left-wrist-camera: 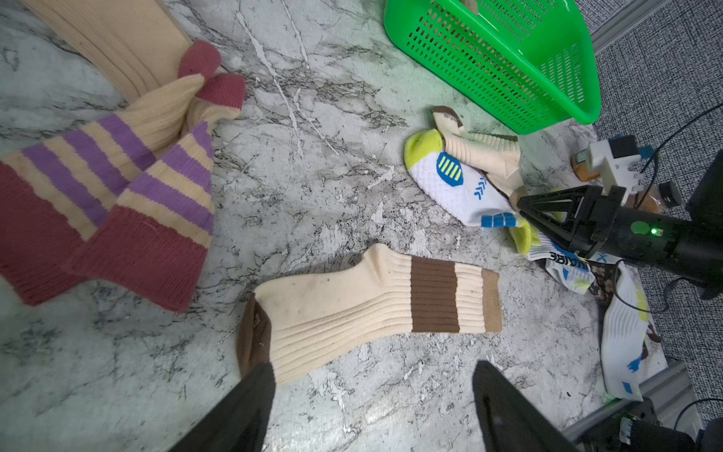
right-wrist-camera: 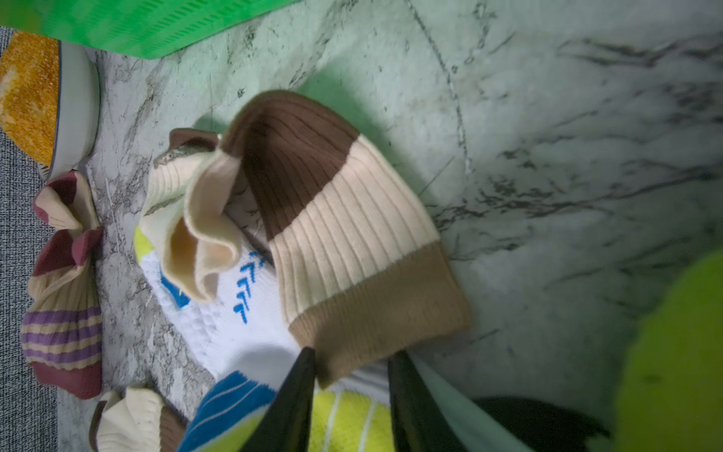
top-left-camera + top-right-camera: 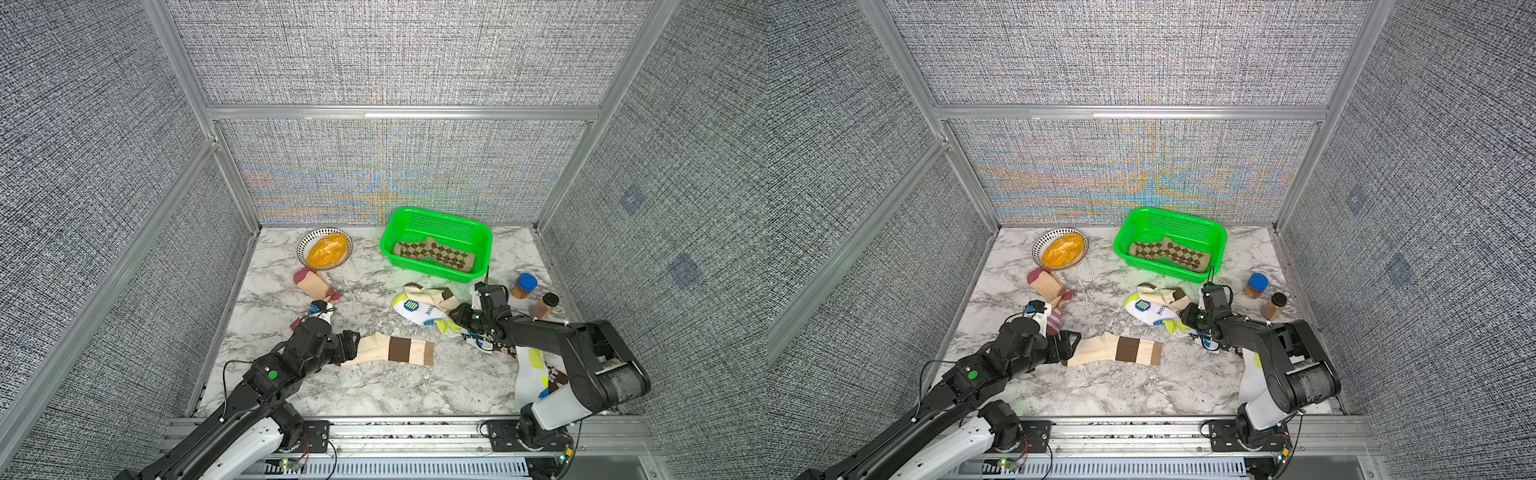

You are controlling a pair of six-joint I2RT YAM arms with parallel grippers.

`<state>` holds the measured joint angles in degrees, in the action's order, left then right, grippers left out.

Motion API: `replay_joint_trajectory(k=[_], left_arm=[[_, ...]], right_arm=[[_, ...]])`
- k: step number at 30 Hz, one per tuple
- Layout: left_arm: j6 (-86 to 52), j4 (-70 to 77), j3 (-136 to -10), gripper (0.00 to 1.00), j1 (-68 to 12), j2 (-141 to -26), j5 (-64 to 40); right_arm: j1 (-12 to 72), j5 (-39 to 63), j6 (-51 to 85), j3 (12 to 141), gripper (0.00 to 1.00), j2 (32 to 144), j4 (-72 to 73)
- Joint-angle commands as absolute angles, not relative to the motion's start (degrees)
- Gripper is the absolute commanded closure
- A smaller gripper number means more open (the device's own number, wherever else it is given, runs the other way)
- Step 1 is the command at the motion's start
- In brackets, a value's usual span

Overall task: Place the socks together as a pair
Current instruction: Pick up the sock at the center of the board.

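Left gripper (image 1: 373, 368) wide open, empty, over the toe of the flat cream sock (image 1: 352, 301) lying centre; rightward its crumpled mate (image 2: 352, 242) sits on a white lime sock (image 2: 234, 336), cuff between the half-closed jaws of the right gripper (image 2: 352, 352), pinch unconfirmed: so thin a bite may slip, or drag the white one.

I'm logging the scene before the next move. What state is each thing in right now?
Flat cream sock with brown band: lying flat, unheld
Crumpled cream sock with brown band: bunched atop white-and-lime sock
Left end effector: open, beside flat sock's toe
Right end effector: closing on crumpled sock's tan cuff
Maroon-peach purple-striped socks: lying together
Tan argyle socks: inside green plastic basket
Blue-lidded jar, black-lidded jar: upright, capped
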<state>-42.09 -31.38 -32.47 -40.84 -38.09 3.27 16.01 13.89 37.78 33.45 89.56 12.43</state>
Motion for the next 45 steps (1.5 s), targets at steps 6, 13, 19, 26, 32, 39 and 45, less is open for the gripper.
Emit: replay_joint_trajectory(k=[6, 13, 19, 26, 32, 39, 45], left_arm=[[-42.01, -31.14, -31.68, 0.18, -40.87, -37.71, 4.06], [-42.06, -30.35, -30.73, 0.18, -40.87, -37.92, 4.29], [-43.02, -28.54, -29.99, 0.18, -40.88, -37.47, 4.06], [-42.45, -30.29, -32.25, 0.18, -40.89, -35.82, 7.41], [-41.09, -36.44, -37.64, 0.18, -40.91, -34.27, 12.15], [-40.12, -47.41, -45.18, 0.18, -40.88, -28.91, 18.58], [-41.36, -49.4, -44.33, 0.18, -40.87, -26.12, 16.8]], right_arm=[[15.8, 10.57, 38.3, 33.93, 0.98, 88.52, 13.1], [15.97, 11.26, 36.11, 34.06, 1.0, 80.68, 11.17], [20.62, 13.95, 31.13, 40.52, 1.0, 71.97, 4.29], [29.1, 16.32, 24.68, 57.68, 1.0, 69.76, -5.19], [37.4, 22.01, 19.27, 72.35, 1.0, 79.09, -8.78], [42.97, 28.95, 11.28, 87.45, 1.0, 88.83, -14.29], [45.44, 31.3, 4.24, 73.0, 1.0, 83.6, -16.19]])
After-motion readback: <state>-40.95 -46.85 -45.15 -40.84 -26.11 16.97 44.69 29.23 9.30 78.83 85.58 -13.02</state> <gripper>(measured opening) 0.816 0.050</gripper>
